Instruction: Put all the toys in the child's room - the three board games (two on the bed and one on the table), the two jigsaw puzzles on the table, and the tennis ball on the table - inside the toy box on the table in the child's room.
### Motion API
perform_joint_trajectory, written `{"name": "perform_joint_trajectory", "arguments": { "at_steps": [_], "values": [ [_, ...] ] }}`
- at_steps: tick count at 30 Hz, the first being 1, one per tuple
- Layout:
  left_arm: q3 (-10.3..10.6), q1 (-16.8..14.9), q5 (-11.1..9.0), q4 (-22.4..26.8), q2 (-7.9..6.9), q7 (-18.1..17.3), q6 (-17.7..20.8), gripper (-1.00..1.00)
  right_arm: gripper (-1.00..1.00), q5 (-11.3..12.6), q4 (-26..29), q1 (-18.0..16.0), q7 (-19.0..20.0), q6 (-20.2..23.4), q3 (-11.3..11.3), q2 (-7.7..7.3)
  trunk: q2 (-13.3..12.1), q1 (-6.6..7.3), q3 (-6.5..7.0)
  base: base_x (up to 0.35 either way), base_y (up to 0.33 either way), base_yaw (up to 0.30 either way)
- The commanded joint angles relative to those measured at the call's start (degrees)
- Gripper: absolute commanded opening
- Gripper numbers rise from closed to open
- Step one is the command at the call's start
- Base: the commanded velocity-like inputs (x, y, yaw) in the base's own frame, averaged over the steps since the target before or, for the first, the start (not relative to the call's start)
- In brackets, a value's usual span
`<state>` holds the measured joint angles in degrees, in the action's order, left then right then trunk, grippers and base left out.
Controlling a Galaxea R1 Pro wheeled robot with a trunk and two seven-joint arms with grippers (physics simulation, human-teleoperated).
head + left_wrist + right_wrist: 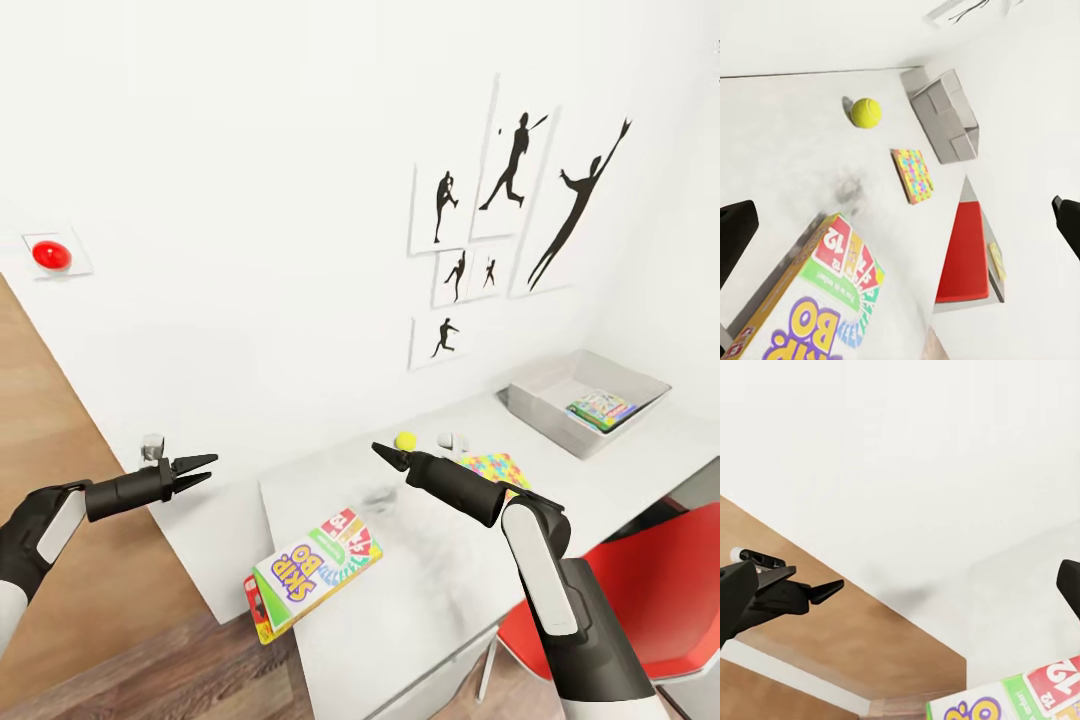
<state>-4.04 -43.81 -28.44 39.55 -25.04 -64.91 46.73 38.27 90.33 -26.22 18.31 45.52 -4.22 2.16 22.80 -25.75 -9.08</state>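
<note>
- Head view: the white bench [440,580] runs along the wall, and a Skip-Bo board game [318,572] lies at its near corner, hanging partly over the edge.
- Further along sits the tennis ball [405,440], with a jigsaw puzzle [497,467] just beyond it, partly behind the right arm.
- At the far end, the grey toy box [585,400] holds a colourful flat box [600,409] inside.
- Left gripper [197,470] hovers off the bench end, over the wood floor [60,420], jaws apart and empty.
- Right gripper [384,453] hangs above the bench near the ball; its tip looks narrow from here, so I cannot tell how the jaws stand.
- Right wrist view settles it: dark fingers [735,596] at both edges, wide apart, nothing between, with the left gripper [817,591] across the way.
- Left wrist view adds the puzzle's [913,174] thin edge and a red chair [964,255] seat beside the bench.
- A red wall button [51,254] sits on the wall.
</note>
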Motion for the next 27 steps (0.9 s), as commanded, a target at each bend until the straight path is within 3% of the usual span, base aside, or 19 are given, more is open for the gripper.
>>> {"name": "perform_joint_trajectory", "arguments": {
  "at_steps": [1,27],
  "values": [
    [0.01,-0.05,-0.22,-0.01,-0.01,-0.04,0.37,1.00,1.00,-0.12,0.02,-0.05,0.17,0.27,0.08,0.03,0.11,-0.04,-0.02,0.000,0.000,0.000],
    [0.02,-0.05,-0.21,0.02,-0.33,-0.12,0.36,1.00,1.00,-0.12,-0.15,-0.05,0.15,0.14,0.00,0.23,0.11,-0.04,2.43,0.000,0.000,0.000]
  ]
}}
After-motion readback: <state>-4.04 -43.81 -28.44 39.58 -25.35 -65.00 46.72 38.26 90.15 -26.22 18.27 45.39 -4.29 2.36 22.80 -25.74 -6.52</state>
